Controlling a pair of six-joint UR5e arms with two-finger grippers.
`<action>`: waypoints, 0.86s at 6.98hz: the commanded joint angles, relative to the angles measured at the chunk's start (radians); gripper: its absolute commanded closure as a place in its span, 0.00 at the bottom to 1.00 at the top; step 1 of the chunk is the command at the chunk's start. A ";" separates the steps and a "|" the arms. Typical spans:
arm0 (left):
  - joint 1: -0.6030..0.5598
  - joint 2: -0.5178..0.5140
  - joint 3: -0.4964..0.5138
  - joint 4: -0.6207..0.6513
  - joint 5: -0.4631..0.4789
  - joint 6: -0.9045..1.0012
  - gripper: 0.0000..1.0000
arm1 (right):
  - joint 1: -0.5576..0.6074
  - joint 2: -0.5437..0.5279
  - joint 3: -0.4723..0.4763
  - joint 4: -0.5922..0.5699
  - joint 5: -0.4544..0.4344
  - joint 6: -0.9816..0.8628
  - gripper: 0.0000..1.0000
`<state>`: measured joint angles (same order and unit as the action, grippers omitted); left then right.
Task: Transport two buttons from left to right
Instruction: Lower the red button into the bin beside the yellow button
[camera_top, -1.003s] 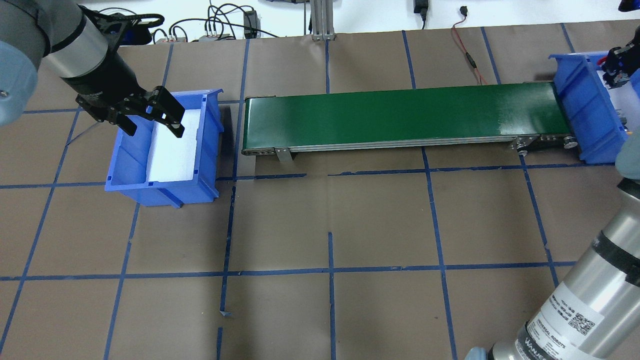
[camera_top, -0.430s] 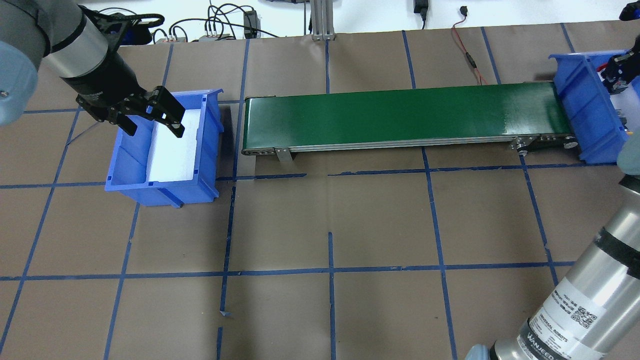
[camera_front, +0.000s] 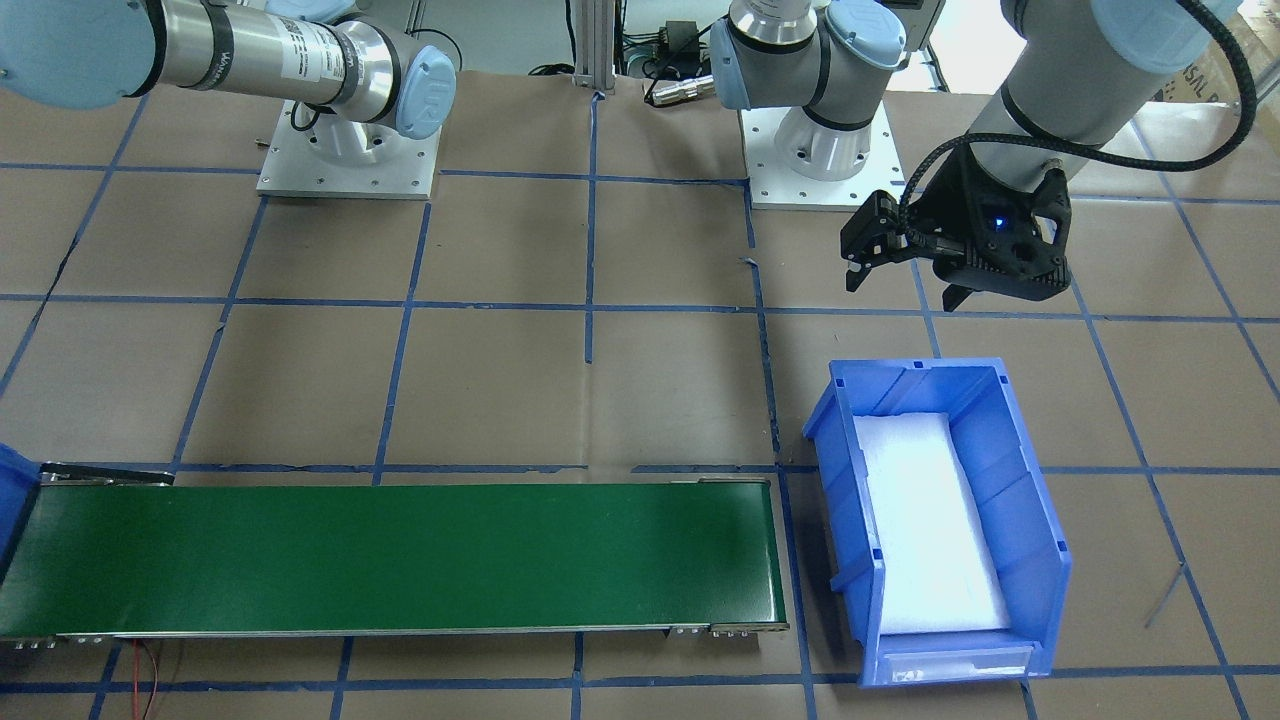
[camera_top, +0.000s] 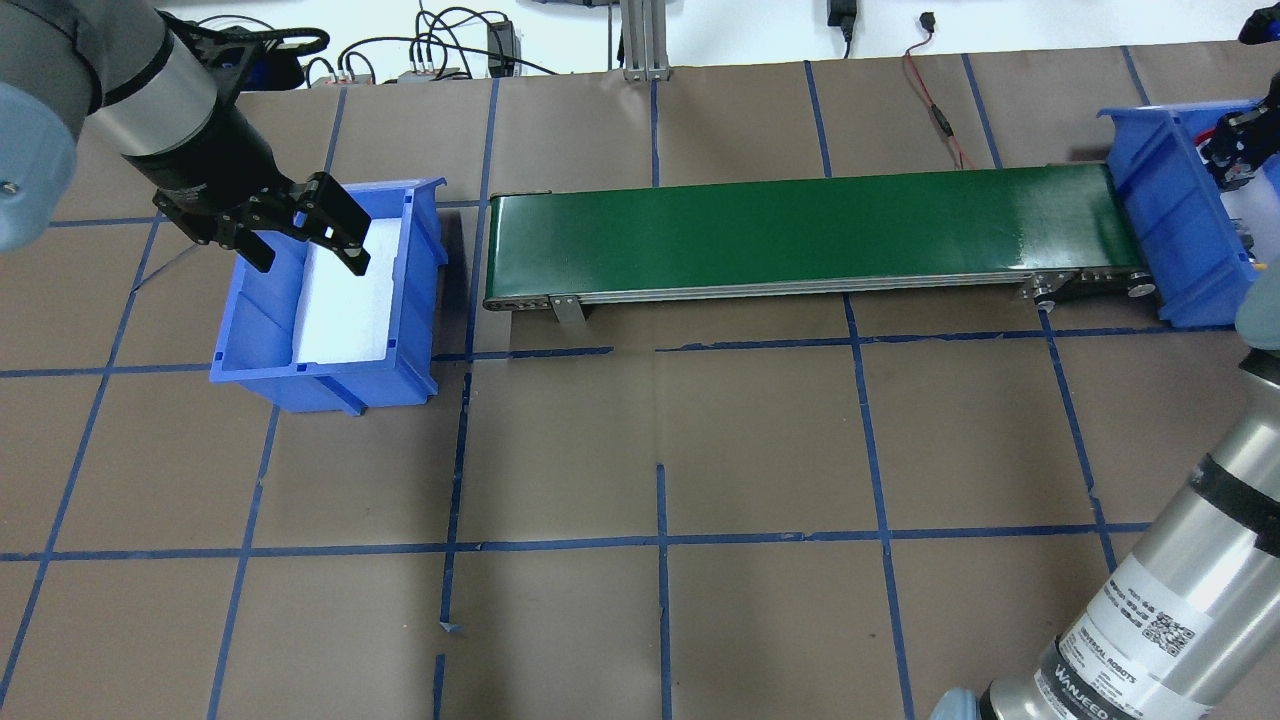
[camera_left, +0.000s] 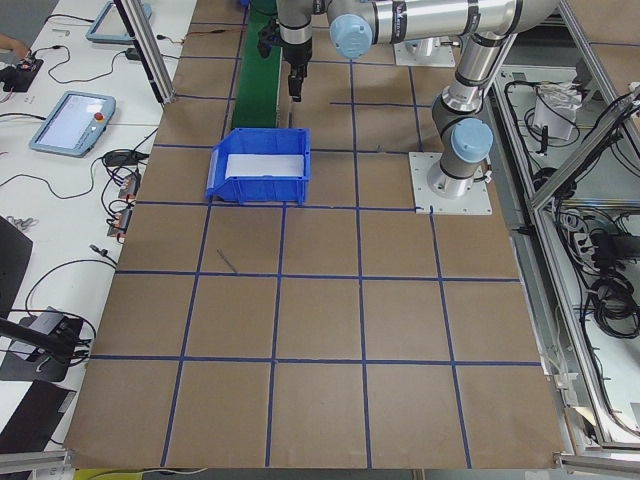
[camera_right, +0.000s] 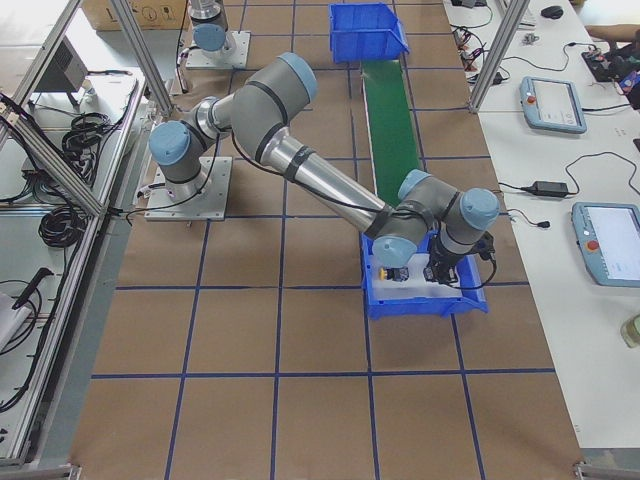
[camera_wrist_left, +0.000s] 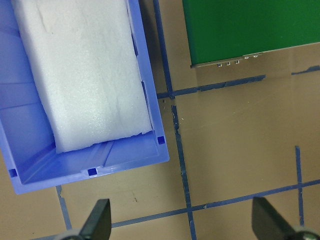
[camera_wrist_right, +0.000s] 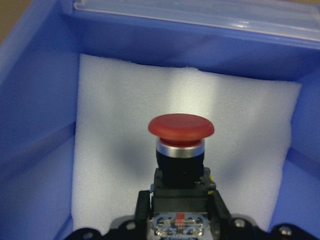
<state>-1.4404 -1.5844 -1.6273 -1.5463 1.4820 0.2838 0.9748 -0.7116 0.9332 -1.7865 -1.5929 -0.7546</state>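
In the right wrist view, the red button sits between the fingers of my right gripper, which is shut on its black-and-grey body over the white foam of the right blue bin. The exterior right view shows this gripper inside that bin, with the yellow button lying on the foam beside it. My left gripper hangs open and empty over the near end of the left blue bin, which holds only white foam.
A green conveyor belt runs between the two bins. Cables and a red wire lie along the table's far edge. Blue tape lines grid the brown table cover. Both arm bases stand at the robot side.
The right gripper has shifted slightly within the right bin. The left arm and left gripper have not moved.
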 joint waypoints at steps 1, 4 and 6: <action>0.000 0.000 0.000 0.000 0.000 0.000 0.00 | -0.001 0.001 -0.001 0.004 0.001 0.000 0.53; 0.000 0.000 0.000 0.000 0.000 -0.003 0.00 | -0.005 0.001 -0.001 0.019 0.036 -0.014 0.37; 0.000 0.000 0.000 0.000 0.000 -0.003 0.00 | -0.005 -0.006 -0.002 0.022 0.036 -0.020 0.32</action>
<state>-1.4404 -1.5846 -1.6276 -1.5463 1.4818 0.2809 0.9701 -0.7121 0.9317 -1.7672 -1.5584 -0.7696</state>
